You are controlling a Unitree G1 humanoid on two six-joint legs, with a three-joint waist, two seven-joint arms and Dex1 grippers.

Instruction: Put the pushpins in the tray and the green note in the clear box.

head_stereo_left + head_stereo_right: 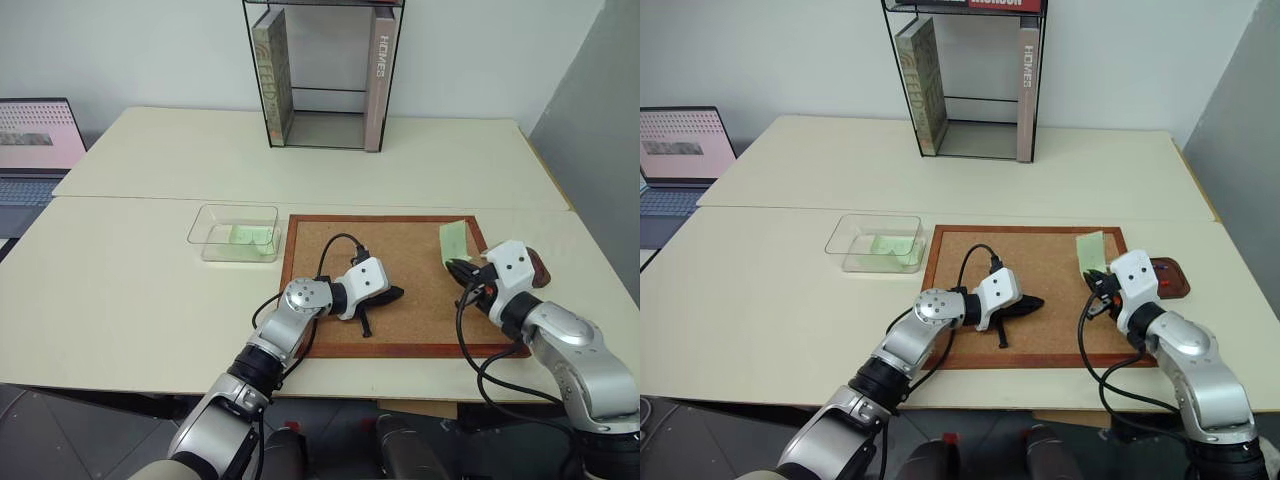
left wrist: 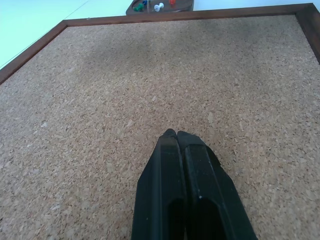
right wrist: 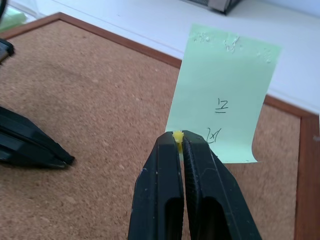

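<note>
Between right gripper [image 3: 178, 136] fingers: yellow pushpin [image 3: 177, 136].

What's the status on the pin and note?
Right gripper shut on yellow pin, green note hanging from it. Left gripper shut, empty, over cork board.

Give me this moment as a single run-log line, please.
right gripper: shut on yellow pushpin at green note | left gripper: shut, empty, over cork board | tray: holds pushpins

pale green note [image 3: 223, 95], yellow pushpin [image 3: 177, 136]
</note>
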